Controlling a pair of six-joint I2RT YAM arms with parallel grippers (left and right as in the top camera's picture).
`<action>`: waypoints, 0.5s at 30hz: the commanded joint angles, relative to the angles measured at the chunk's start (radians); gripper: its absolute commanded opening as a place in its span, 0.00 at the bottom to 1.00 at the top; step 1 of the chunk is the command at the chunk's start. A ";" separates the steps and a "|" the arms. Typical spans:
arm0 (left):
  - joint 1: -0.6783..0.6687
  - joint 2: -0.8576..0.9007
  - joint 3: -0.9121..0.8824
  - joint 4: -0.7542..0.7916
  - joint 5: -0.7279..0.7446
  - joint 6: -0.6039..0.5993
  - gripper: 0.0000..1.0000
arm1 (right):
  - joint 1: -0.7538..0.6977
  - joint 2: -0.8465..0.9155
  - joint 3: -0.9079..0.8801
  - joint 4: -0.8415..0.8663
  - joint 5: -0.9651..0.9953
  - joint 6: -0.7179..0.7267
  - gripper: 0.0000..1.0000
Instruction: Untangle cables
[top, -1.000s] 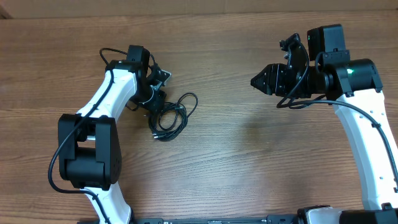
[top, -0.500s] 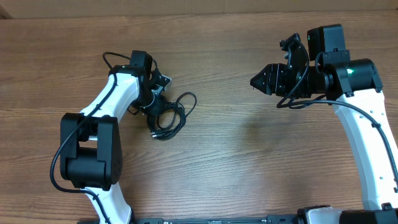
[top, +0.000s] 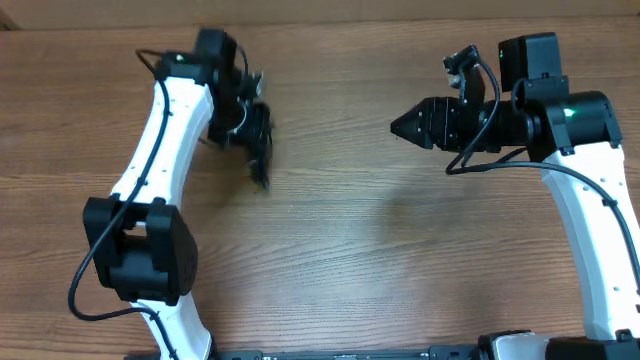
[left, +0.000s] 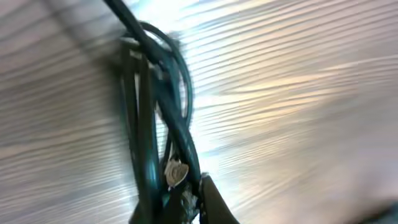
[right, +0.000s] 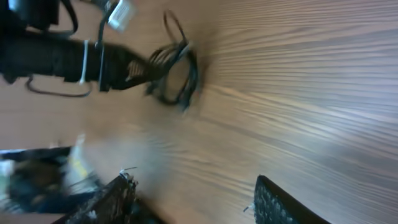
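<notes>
Cables (top: 261, 158) have risen, clamped in the left gripper (top: 250, 118) per its wrist view; right gripper (right: 194, 190) spread

You were working at what looked like a robotics lab bench: a plain wood-grain table (top: 350, 270) carried a white-and-black left arm (top: 160, 140) and right arm (top: 585, 235), each trailing black wiring.

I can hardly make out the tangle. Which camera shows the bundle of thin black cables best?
The right wrist view: the whole bundle of thin black cables shows, loops visible, at the left gripper. The left wrist view shows only blurred close-up strands; overhead, a dark smear.
</notes>
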 joint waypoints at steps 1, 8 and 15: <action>-0.053 -0.019 0.078 0.028 0.423 -0.113 0.04 | 0.014 0.000 0.029 0.024 -0.113 0.072 0.62; -0.058 -0.019 0.080 0.248 0.911 -0.158 0.04 | 0.038 0.023 0.028 0.050 -0.055 0.192 0.63; -0.063 -0.019 0.080 0.333 1.015 -0.078 0.04 | 0.101 0.120 0.027 0.193 -0.066 0.335 0.59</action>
